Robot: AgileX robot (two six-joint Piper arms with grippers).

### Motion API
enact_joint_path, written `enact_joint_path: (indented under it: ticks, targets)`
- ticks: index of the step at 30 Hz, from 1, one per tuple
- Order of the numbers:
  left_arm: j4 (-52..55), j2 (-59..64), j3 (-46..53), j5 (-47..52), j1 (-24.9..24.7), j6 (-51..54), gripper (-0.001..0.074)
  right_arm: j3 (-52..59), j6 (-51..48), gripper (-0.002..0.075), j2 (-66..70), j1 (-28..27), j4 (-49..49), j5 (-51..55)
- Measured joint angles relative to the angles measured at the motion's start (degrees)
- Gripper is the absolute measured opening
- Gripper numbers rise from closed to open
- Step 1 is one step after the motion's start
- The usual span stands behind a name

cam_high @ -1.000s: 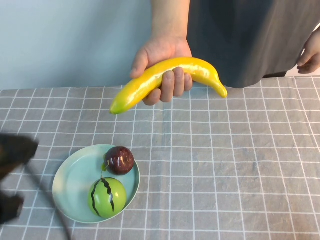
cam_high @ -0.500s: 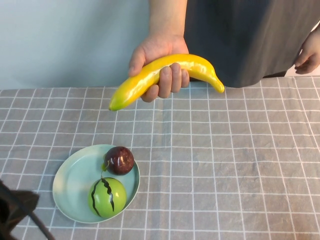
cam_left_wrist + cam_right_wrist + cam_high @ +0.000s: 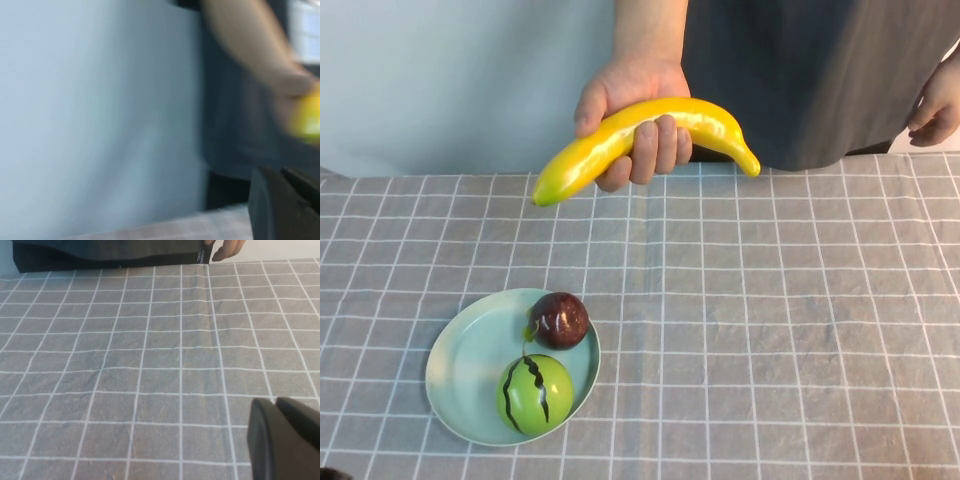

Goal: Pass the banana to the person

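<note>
Banana (image 3: 645, 142) is in the person (image 3: 800, 70)'s hand (image 3: 632, 110), held up in the air over the far edge of the worktop (image 3: 770, 330), fingers wrapped round its middle, one tip pointing down-left, other down-right. Person's other hand (image 3: 938, 105) sits at far right. Left gripper (image 3: 287, 205) shows only as a dark blur in the left wrist view, held high by the worktop's near left corner and well apart from banana; can't tell how far open it is. Right gripper (image 3: 285, 440) hangs low over bare checked cloth, well apart from banana; its opening also can't be told. Near left: teal plate (image 3: 465, 365) w/ dark red fruit (image 3: 559, 320) and green striped fruit (image 3: 534, 394), touching.
</note>
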Motion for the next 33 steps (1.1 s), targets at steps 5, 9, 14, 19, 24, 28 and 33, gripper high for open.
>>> enact_joint_path:
  ticks: [5, 9, 14, 19, 24, 28, 33]
  targets:
    - [-0.7, -6.9, 6.7, -2.0, 10.7, -4.7, -0.0004, 0.0, 0.0, -0.0006, 0.0, 0.0, 0.0, 0.0]
    - [-0.8, -10.6, 7.0, 5.1, 13.1, -5.9, -0.0004, 0.0, 0.0, -0.0006, 0.0, 0.0, 0.0, 0.0]
    - [-0.8, -12.1, 7.1, 20.0, 13.2, -6.0, -0.0004, 0.0, 0.0, -0.0006, 0.0, 0.0, 0.0, 0.0]
    - [-0.8, -12.4, 7.1, 31.3, 13.2, -5.8, -0.0004, 0.0, 0.0, -0.0006, 0.0, 0.0, 0.0, 0.0]
    - [-0.6, -12.4, 7.0, 31.7, 13.2, -5.8, -0.0004, 0.0, 0.0, -0.0006, 0.0, 0.0, 0.0, 0.0]
    - [-0.6, -12.4, 7.0, 31.8, 13.2, -5.7, -0.0004, 0.0, 0.0, -0.0006, 0.0, 0.0, 0.0, 0.0]
    - [-0.6, -12.4, 7.0, 31.8, 13.2, -5.7, -0.0004, 0.0, 0.0, -0.0006, 0.0, 0.0, 0.0, 0.0]
